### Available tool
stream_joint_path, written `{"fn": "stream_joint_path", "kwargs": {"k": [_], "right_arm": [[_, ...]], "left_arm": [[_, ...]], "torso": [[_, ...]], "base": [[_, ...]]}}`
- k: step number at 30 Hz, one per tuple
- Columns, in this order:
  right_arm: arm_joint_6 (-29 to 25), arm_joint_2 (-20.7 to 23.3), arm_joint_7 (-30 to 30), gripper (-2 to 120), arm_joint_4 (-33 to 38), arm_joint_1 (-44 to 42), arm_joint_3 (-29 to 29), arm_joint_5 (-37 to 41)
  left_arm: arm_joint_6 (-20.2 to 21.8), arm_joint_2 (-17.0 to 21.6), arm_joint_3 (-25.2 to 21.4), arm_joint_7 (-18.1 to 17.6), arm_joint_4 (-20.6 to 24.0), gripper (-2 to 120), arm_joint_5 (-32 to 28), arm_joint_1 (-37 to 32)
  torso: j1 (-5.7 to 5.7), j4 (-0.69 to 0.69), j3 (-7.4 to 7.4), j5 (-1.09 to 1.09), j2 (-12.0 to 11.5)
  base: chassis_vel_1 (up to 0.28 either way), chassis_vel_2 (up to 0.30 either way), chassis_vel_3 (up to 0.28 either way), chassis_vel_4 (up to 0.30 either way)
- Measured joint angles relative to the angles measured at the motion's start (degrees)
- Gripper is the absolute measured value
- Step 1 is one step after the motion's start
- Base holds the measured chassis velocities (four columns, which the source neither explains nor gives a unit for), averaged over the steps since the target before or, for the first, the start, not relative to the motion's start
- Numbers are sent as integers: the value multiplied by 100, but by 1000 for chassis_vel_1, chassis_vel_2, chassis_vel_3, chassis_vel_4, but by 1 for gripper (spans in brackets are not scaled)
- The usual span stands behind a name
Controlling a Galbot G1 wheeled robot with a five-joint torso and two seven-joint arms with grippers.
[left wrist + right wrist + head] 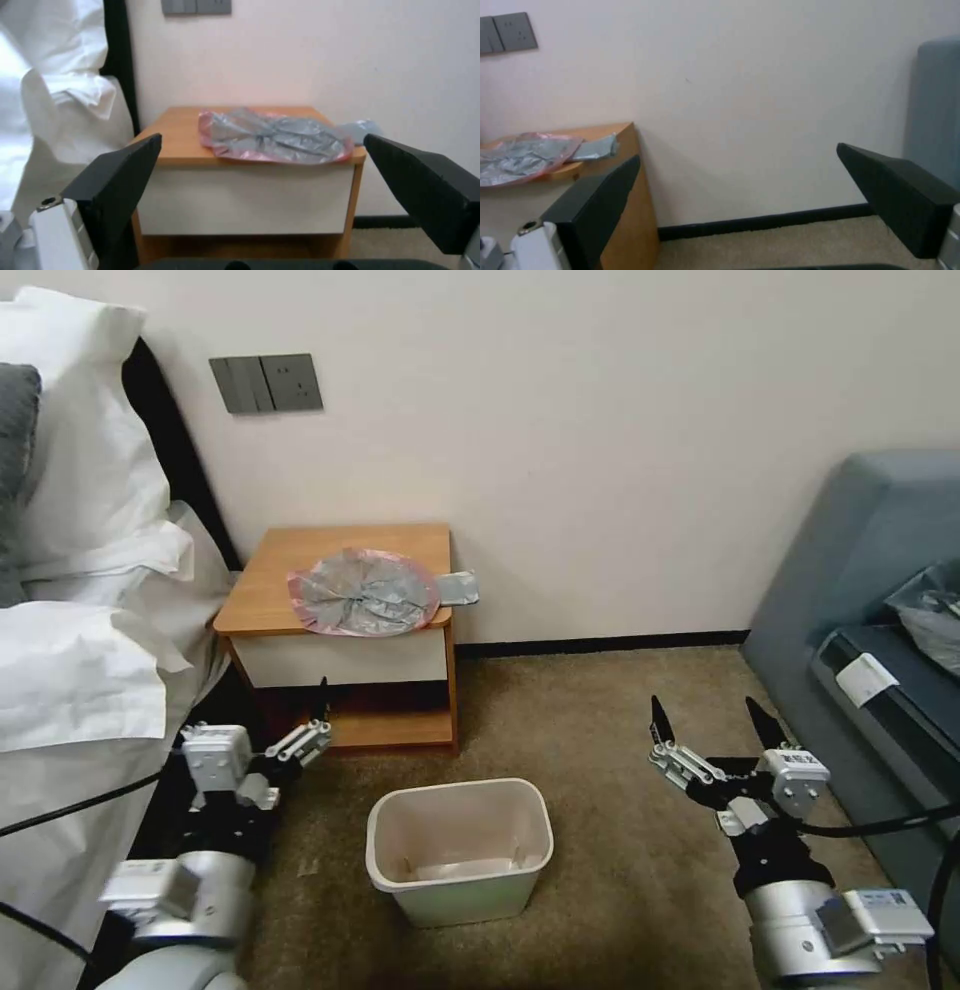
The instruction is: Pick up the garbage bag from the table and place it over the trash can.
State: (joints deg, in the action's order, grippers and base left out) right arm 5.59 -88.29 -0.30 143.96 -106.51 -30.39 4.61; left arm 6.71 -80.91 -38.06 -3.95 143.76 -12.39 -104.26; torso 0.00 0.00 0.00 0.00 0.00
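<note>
The garbage bag (365,592), crinkly grey plastic with a pink rim, lies flat on the front right of the table (300,550), a small wooden nightstand against the wall. A grey flap (460,588) of plastic sticks out past the table's right edge. The cream trash can (470,895) stands upright on the carpet in front of the table. My left gripper (322,715) hovers low before the table's shelf, open, facing the bag (275,138). To the right of the can, my right gripper (703,710) is open and holds nothing; its view catches the bag (520,159) at the side.
A bed with white bedding (80,620) crowds the table's left side. A grey-blue sofa (870,600) stands at the right with a darker grey bag (930,610) on it. Brown carpet (600,740) lies open between can and sofa.
</note>
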Motion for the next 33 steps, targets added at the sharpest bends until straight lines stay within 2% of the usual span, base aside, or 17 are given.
{"fn": "stream_joint_path", "kwargs": {"k": [5, 9, 11, 12, 14, 16, 18, 19, 22, 24, 26, 31, 33], "right_arm": [[31, 21, -8, 100, -25, 38, 12, 125], [184, 55, -4, 100, -38, 126, 18, 545], [414, 181, 141, 100, -43, 358, 67, 1330], [414, 181, 141, 100, -43, 358, 67, 1330], [702, 417, 485, 100, -86, 776, 173, 2535], [754, 466, 562, 100, -107, 871, 194, 2779], [910, 708, 843, 100, -224, 1317, 272, 3908], [910, 708, 843, 100, -224, 1317, 272, 3908], [1056, 971, 983, 100, -463, 1791, 323, 5093], [1062, 1017, 956, 100, -572, 1895, 343, 5241], [1064, 1105, 827, 100, -965, 2191, 467, 5500], [1020, 1093, 676, 100, -1581, 2551, 735, 5829], [981, 1025, 617, 100, -1942, 2808, 929, 6179]], "left_arm": [[-40, -36, 18, -18, 2, 100, 122, -164], [-48, -42, 27, -34, -2, 100, 179, -166], [-63, -43, 22, -43, -11, 100, 200, -164], [-63, -43, 22, -43, -11, 100, 200, -164], [-62, -28, 3, -48, -21, 100, 184, -131], [-58, -23, 1, -48, -24, 100, 178, -121], [-51, -17, -6, -52, -29, 100, 150, -116], [-51, -17, -6, -52, -29, 100, 150, -116], [-81, -27, -50, -55, -35, 100, 142, -171], [-94, -29, -71, -56, -36, 100, 140, -188], [-108, -41, -107, -50, -39, 100, 96, -255], [-177, -70, -117, -33, -43, 100, 89, -363], [-296, -91, -121, -19, -45, 100, 138, -445]], "torso": [[0, 0, 0, 0, 0], [0, -1, 0, 0, 0], [0, -1, 0, 0, 0], [0, -1, 0, 0, 0], [0, -1, 0, 0, 0], [0, -1, 0, 0, 0], [0, -1, 0, 0, 0], [0, -1, 0, 0, 0], [0, 0, 0, 0, 0], [0, -1, 0, 0, 0], [0, -1, 0, 0, 0], [0, -1, 0, 0, 0], [0, -1, 1, 1, 0]], "base": [[0, 0, 0, 0], [0, 0, 0, 0], [0, 0, 0, 0], [0, 0, 0, 0], [0, 0, 0, 0], [0, 0, 0, 0], [0, 0, 0, 0], [0, 0, 0, 0], [0, 0, 0, 0], [0, 0, 0, 0], [0, 0, 0, 0], [0, 0, 0, 0], [0, 0, 0, 0]]}}
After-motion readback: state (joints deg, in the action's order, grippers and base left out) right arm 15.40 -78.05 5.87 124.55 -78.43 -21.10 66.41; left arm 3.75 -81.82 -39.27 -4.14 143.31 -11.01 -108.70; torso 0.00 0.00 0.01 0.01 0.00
